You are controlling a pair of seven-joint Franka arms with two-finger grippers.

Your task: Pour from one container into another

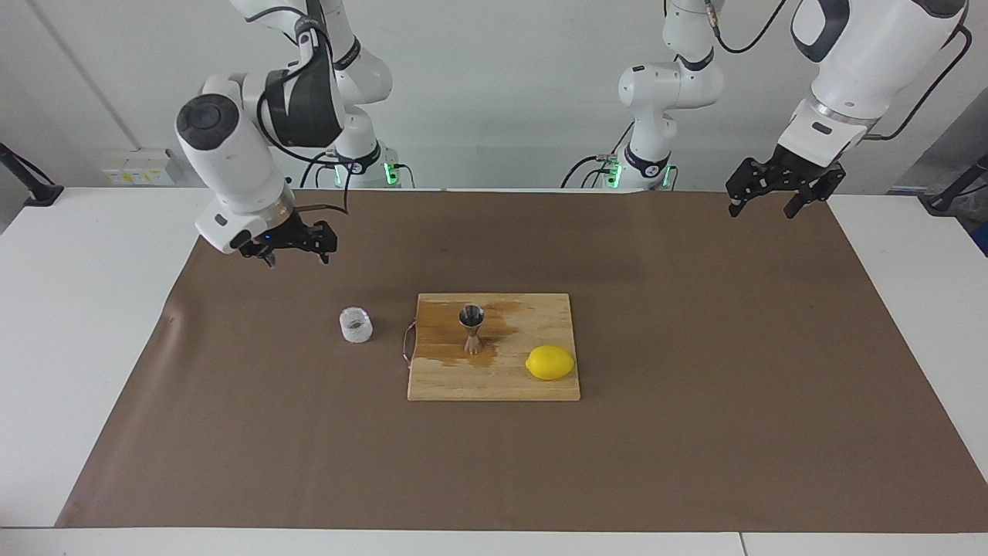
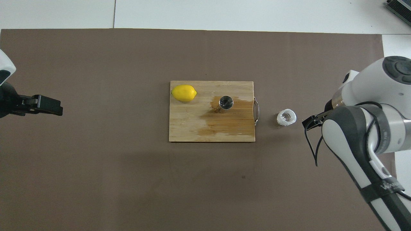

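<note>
The small clear cup [image 1: 356, 324] [image 2: 286, 117] stands upright on the brown mat beside the cutting board's handle. The steel jigger [image 1: 472, 328] [image 2: 226, 103] stands upright on the wooden board [image 1: 494, 386], in a wet patch. My right gripper [image 1: 297, 259] hangs open and empty over the mat, well above the cup and off to its side. In the overhead view the right arm hides most of that gripper. My left gripper [image 1: 762, 208] [image 2: 57, 110] waits open and empty over the mat at the left arm's end.
A yellow lemon [image 1: 550, 362] [image 2: 183, 93] lies on the board's corner farther from the robots, toward the left arm's end. The board's metal handle [image 2: 256, 110] faces the cup. The brown mat [image 1: 695, 432] covers most of the white table.
</note>
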